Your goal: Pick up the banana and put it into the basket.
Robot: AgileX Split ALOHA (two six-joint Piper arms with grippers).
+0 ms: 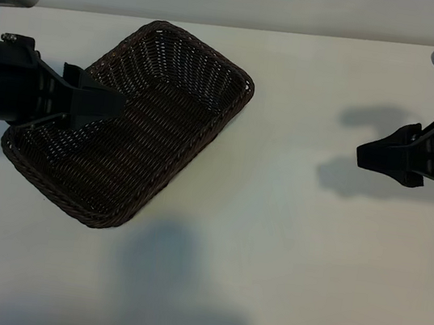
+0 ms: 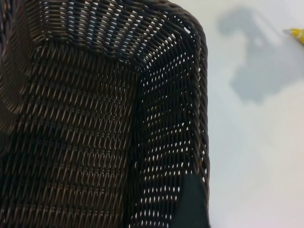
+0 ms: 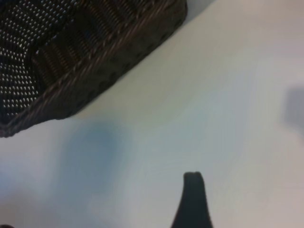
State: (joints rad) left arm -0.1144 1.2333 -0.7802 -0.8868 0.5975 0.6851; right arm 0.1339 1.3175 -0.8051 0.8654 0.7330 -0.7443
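So the dark-brown woven wicker basket (image 1: 157,96) sits tilted on the white table (image 1: 294,248), over toward the left side in the exterior view, one rounded corner pointing up toward the far edge; the left gripper (image 1: 115,105) hangs over the basket's left end, its black fingers reaching in above the weave, jaws spread wide with nothing between them; its wrist view looks straight down into the basket, with one dark fingertip (image 2: 192,202) showing against the inside wall; the banana (image 2: 297,34) only shows as a small yellow tip at the edge of the left wrist view, lying on the table well apart from the basket; in the exterior view I can't spot it at all; the right gripper (image 1: 362,157) hovers over bare table at the right side, well apart from the basket, jaws also standing wide and holding nothing; its wrist view shows one black fingertip (image 3: 193,199) above the tabletop, with the basket's braided rim farther off; soft shadows of both arms fall on the table.
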